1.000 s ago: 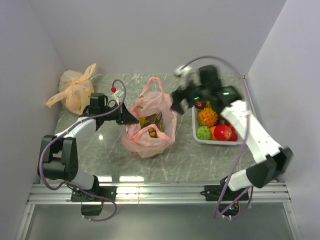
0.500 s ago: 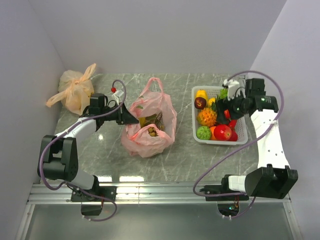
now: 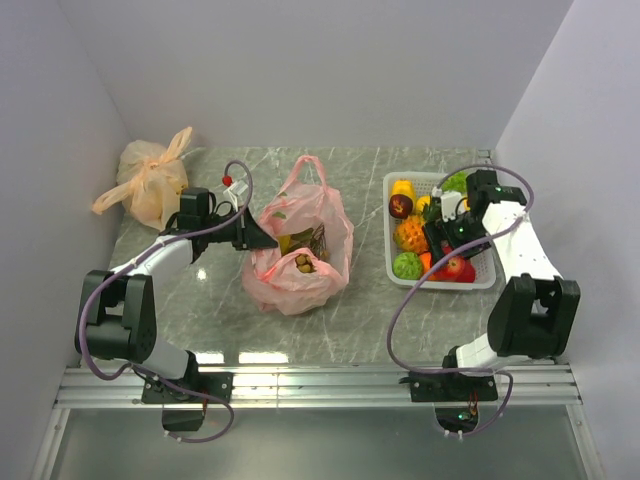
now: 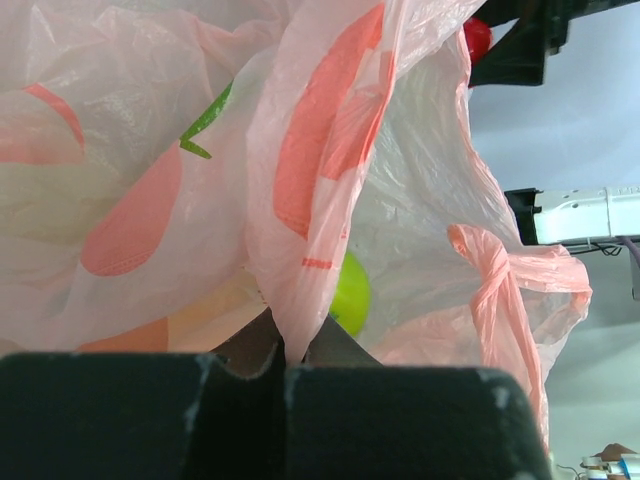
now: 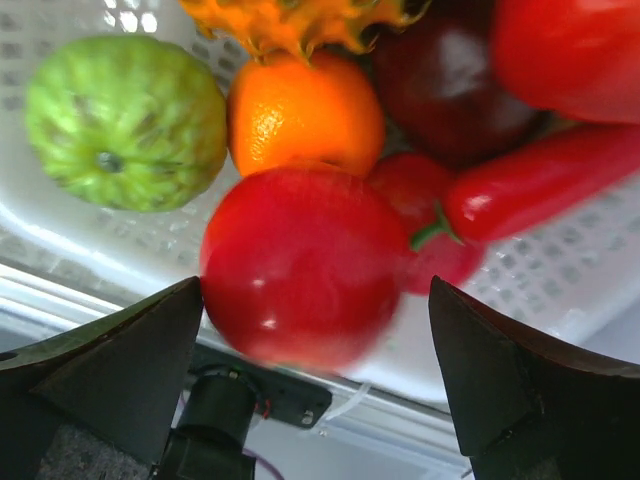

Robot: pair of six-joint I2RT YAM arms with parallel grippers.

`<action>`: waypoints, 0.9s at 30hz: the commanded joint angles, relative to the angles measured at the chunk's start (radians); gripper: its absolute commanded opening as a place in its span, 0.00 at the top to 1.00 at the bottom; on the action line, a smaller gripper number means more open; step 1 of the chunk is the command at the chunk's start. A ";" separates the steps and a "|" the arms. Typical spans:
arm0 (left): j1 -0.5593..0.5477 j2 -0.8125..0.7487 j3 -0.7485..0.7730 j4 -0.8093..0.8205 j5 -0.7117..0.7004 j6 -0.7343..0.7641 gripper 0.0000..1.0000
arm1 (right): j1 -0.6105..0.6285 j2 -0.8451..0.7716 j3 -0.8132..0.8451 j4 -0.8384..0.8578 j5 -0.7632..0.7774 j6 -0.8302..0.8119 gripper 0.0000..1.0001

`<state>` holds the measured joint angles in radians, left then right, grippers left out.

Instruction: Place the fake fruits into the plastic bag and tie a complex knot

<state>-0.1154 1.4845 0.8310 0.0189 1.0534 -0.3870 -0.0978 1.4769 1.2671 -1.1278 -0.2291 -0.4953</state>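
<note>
Over the white basket is where the action is now. A second ago the right gripper was up by the rim of the pink bag. Half a second ago it was over the basket's far end. Now it's low over the near end, fingers spread wide either side of a red apple, not touching it yet. Looks to me like it's back for another fruit.

The left gripper hasn't budged. It's on the bag's side away from the basket, pressed together on a fold of the rim and holding the mouth open.

The bag sits on the tabletop a little way off the basket's left side. A few fruits are in it already, a brownish one for sure, plus a yellow-green one showing through the plastic.

The basket is far from empty: a green fruit, an orange, a red chili and a dark purple one sit around the apple. So I'd say plenty of trips remain and the knot is a long way off.

As for writing, I can't read any. The bag only has orange-red blobs and a green mark printed on it, no letters I can make out.
</note>
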 commanded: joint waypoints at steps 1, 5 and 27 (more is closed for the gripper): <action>-0.001 -0.026 -0.006 0.032 0.008 0.014 1.00 | 0.009 0.026 -0.028 -0.004 -0.007 0.015 0.00; -0.001 -0.026 0.000 0.010 0.007 0.031 1.00 | 0.009 0.033 -0.006 -0.024 -0.019 0.020 0.16; -0.001 0.002 0.040 -0.016 0.036 0.005 1.00 | 0.660 0.235 0.598 0.384 -0.293 0.282 0.46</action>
<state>-0.1154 1.4860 0.8299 0.0090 1.0580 -0.3828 0.4561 1.6577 1.8782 -0.8421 -0.5453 -0.2504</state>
